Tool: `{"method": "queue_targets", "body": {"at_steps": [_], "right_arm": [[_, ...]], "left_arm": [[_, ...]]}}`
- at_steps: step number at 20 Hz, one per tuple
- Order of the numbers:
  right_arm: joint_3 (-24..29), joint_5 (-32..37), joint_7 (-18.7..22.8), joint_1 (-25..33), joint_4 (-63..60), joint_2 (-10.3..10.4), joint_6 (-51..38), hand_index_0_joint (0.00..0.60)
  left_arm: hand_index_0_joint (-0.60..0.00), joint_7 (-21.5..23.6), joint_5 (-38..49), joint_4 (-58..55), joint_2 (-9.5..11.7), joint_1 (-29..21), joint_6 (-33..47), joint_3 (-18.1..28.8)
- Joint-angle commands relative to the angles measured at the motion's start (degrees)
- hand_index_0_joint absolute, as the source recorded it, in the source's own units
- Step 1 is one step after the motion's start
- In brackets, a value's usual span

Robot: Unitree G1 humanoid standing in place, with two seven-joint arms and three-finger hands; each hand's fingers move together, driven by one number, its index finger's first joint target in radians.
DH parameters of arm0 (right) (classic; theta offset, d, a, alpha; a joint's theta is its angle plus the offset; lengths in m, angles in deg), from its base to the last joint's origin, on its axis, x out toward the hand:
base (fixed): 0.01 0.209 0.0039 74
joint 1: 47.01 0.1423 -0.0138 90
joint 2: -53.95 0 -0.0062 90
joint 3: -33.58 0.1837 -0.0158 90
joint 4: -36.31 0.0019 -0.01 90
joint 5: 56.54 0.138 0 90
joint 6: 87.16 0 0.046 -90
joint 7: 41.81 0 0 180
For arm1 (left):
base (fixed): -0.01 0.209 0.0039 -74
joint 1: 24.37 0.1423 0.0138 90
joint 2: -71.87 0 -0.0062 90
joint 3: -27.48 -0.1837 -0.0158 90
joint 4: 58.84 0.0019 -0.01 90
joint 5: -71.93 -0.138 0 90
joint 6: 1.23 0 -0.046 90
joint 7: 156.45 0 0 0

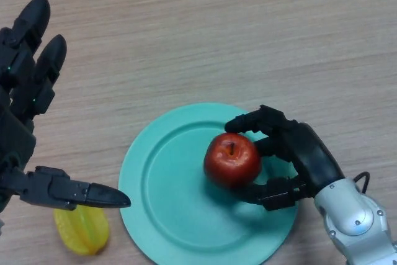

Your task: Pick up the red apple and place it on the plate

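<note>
On one teal plate [155, 215], right hand [298, 153] grips one red apple [232, 160]; left hand [28, 103] spread.

Wooden table [217, 35]: teal plate [161, 215] near front edge, yellow star-shaped fruit [82, 231] just left of plate.

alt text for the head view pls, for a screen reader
The robot's right hand is curled around a red apple over a teal plate on a wooden table. The left hand is at the left edge, fingers straight, holding nothing, its thumb above a yellow star-shaped fruit beside the plate.
</note>
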Motion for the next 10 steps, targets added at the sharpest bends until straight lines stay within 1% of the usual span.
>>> {"method": "queue_targets", "body": {"at_steps": [1, 2, 3, 4, 5, 6, 7, 8, 9, 10], "right_arm": [[1.85, 1.84, -0.4, 1.62, 4.63, -0.06, -8.63, 0.3], [2.64, 4.48, -2.12, 1.9, 7.31, -0.06, -7.02, 0.151], [4.16, 8.0, -4.05, 2.76, 11.37, -0.06, -3.6, 0.05], [7.07, 11.9, -5.82, 4.95, 16.3, -0.06, 1.38, 0.0], [8.75, 12.76, -6.66, 5.98, 17.8, -0.06, 3.27, 0.0], [11.91, 14.57, -8.29, 7.21, 20.49, -0.16, 5.94, 0.0], [13.62, 15.95, -8.67, 7.98, 21.71, -0.7, 7.29, 0.0], [16.46, 18.37, -9.11, 8.58, 23.63, -2.29, 8.14, 0.0], [18.52, 20.53, -9.53, 7.87, 25.5, -3.12, 8.94, 0.0], [21.78, 24.09, -9.58, 6.29, 27.9, -4.75, 8.94, 0.0]], "left_arm": [[0.0, -0.07, -1.2, -2.37, 1.28, -0.51, 9.21, 2.56], [0.0, -0.15, -1.25, -2.64, 1.29, -0.43, 8.8, 2.62], [0.0, -0.24, -1.11, -3.18, 1.46, -0.54, 7.89, 2.93], [0.0, -0.37, -1.14, -4.01, 1.7, -0.84, 6.72, 3.28], [0.0, -0.32, -1.28, -4.24, 1.64, -0.87, 6.65, 3.28], [0.0, -0.23, -1.78, -4.57, 1.47, -0.83, 6.66, 2.84], [0.0, -0.13, -2.1, -4.75, 1.34, -0.75, 6.57, 2.4], [0.0, -0.04, -2.77, -5.12, 1.1, -0.51, 6.66, 1.63], [0.0, -0.03, -2.71, -5.34, 1.02, -0.46, 6.49, 1.47], [0.0, -0.06, -2.6, -5.64, 0.91, -0.36, 6.42, 1.32]]}}
